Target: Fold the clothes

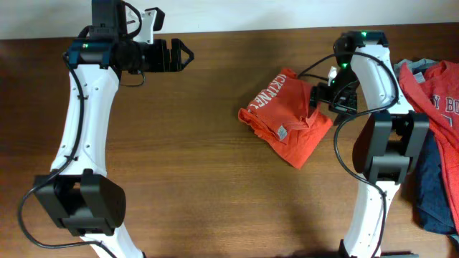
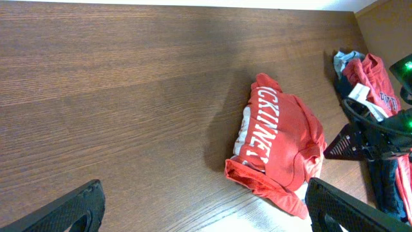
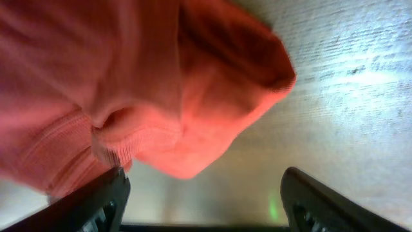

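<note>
The clothes' orange-red T-shirt [image 1: 287,115] with white lettering lies in a folded bundle on the wooden table, right of centre. My right gripper [image 1: 320,97] sits at the bundle's right edge. In the right wrist view that gripper [image 3: 203,193] is open; the shirt's fabric [image 3: 129,84] bulges just above the gap and brushes the left finger [image 3: 96,200], with nothing pinched between the jaws. My left gripper [image 1: 176,56] hovers wide open at the back left, well away from the shirt [image 2: 277,138], and its jaws [image 2: 206,219] hold nothing.
A pile of other clothes lies at the table's right edge: a red shirt [image 1: 437,93] on top, navy cloth [image 1: 434,193] below it; the pile [image 2: 370,77] also shows in the left wrist view. The right arm's base [image 1: 315,256] stands beside the pile.
</note>
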